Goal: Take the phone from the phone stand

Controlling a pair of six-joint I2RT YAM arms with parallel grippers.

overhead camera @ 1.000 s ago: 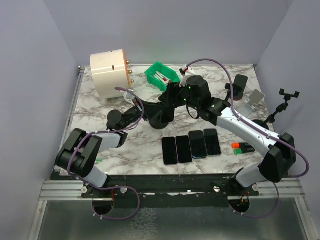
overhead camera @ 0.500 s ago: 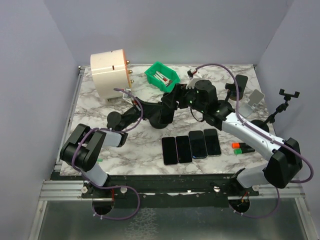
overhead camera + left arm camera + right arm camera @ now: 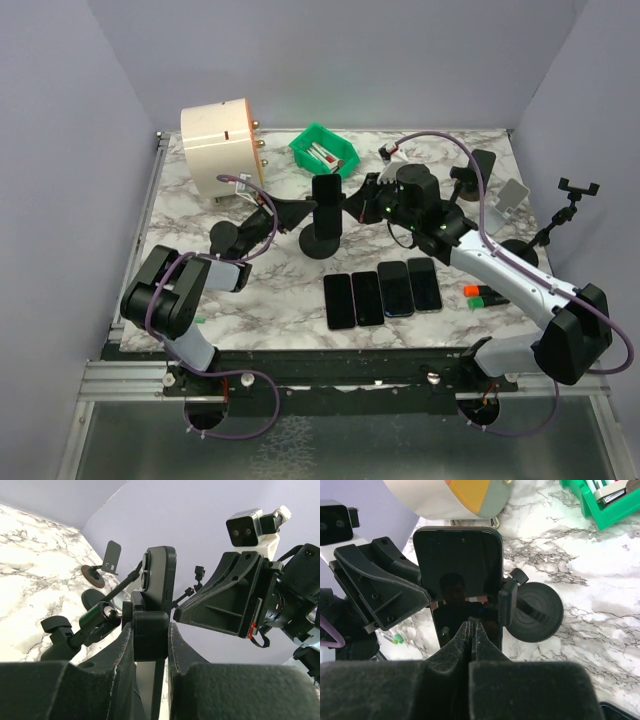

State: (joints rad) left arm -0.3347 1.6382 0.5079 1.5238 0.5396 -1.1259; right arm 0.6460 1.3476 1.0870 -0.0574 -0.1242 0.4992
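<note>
L gripper [image 3: 150, 636] pinching the phone stand [image 3: 322, 243] mid worktop [image 3: 280, 290], phone [image 3: 325, 190] upright in it, R gripper [image 3: 471, 630] pressed together, empty, at the screen, so I'd spread R, take the phone's upper side edges, lift straight while L braces.

— What is on the table [image 3: 290, 305]?
— A big round tub [image 3: 218, 145] in the far left corner, and a green bin [image 3: 325, 150] near it.
— And in the middle?
— The stand [image 3: 322, 243], on its round black foot. Near the front lie four phones [image 3: 396, 288], flat, side by side in a row.
— Anything on the right?
— Two markers [image 3: 486, 294], one orange and one green, touching. Behind them are other stands [image 3: 478, 172], by the far right edge.
</note>
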